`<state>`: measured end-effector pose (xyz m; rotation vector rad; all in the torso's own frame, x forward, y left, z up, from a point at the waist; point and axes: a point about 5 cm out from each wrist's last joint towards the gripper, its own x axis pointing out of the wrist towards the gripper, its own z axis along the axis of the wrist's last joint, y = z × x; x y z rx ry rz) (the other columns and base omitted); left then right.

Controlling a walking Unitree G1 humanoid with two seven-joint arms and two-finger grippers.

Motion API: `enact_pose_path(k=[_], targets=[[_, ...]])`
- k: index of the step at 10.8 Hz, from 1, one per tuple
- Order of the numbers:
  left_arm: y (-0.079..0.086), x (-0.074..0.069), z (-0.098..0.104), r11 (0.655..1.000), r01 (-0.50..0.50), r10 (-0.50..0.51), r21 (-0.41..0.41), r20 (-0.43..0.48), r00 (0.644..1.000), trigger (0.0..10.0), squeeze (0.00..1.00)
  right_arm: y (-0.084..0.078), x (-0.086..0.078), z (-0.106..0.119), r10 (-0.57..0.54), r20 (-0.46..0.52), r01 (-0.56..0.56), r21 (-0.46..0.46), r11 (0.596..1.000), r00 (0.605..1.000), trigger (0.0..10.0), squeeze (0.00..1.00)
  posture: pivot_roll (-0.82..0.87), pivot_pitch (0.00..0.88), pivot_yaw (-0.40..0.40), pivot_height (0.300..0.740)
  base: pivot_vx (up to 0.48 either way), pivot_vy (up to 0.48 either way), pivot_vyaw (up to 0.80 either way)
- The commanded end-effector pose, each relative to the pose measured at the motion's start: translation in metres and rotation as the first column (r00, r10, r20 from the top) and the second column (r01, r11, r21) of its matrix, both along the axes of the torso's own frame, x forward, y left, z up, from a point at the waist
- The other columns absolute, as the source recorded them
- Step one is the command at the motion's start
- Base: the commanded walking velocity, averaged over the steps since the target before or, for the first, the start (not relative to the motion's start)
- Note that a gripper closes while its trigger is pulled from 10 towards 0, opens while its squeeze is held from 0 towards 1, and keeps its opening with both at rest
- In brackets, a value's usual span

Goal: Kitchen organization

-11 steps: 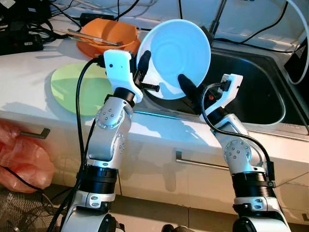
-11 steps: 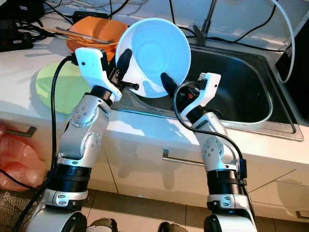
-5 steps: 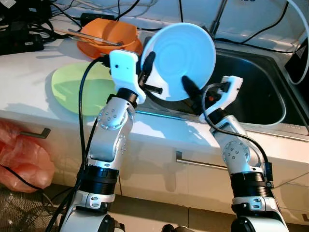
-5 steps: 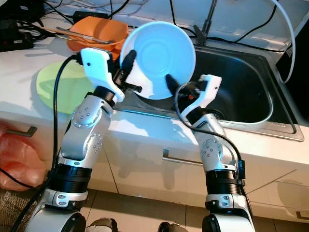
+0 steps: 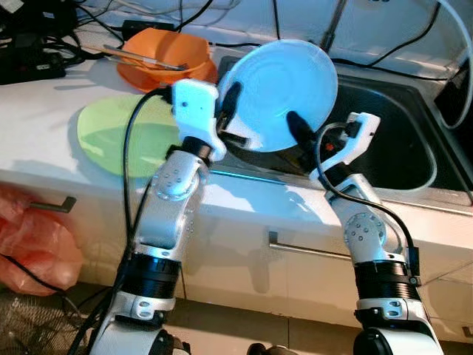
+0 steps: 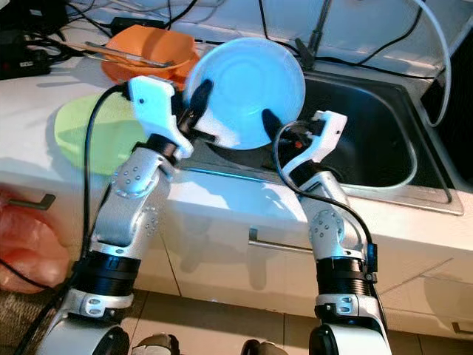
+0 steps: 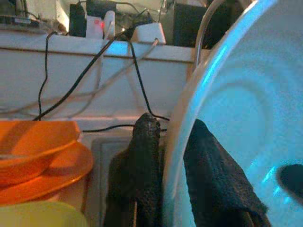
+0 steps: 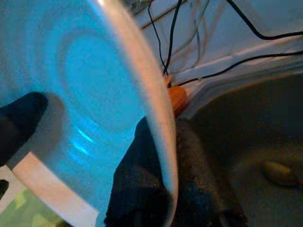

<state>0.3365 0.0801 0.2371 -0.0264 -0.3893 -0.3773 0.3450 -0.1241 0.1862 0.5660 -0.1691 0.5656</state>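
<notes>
left eye view shows you both the left gripper and right gripper with jaws clamped on the tilted round pale-blue plate above the steel sink.

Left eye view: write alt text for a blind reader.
Both grippers, left gripper and right gripper, pinch a tilted light blue plate over the sink. A green plate and orange bowl sit on the counter.

Counter: my white worktop, sink set in.
On it: green plate, orange bowl, cables.
</notes>
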Motion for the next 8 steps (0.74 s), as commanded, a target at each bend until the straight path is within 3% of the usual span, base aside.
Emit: enact_pose_path(k=[1, 8], targets=[[-0.0051, -0.0018, 0.0047, 1.0, 0.015, -0.015, 0.004, 0.025, 1.0, 10.0, 1.0, 0.0025, 0.0005, -0.0001, 0.01, -0.001, -0.01, -0.012, 1.0, 1.0, 0.0, 0.0, 0.12, 0.097, -0.082, 0.74, 0.0, 0.0, 0.0], [-0.0065, -0.0016, 0.0012, 0.999, 0.028, -0.028, 0.024, 0.016, 0.999, 10.0, 1.0, -0.0034, 0.0062, 0.0011, -0.059, -0.031, 0.061, 0.046, 0.997, 0.998, 0.0, 0.0, 0.12, 0.097, -0.08, 0.74, 0.0, 0.0, 0.0]])
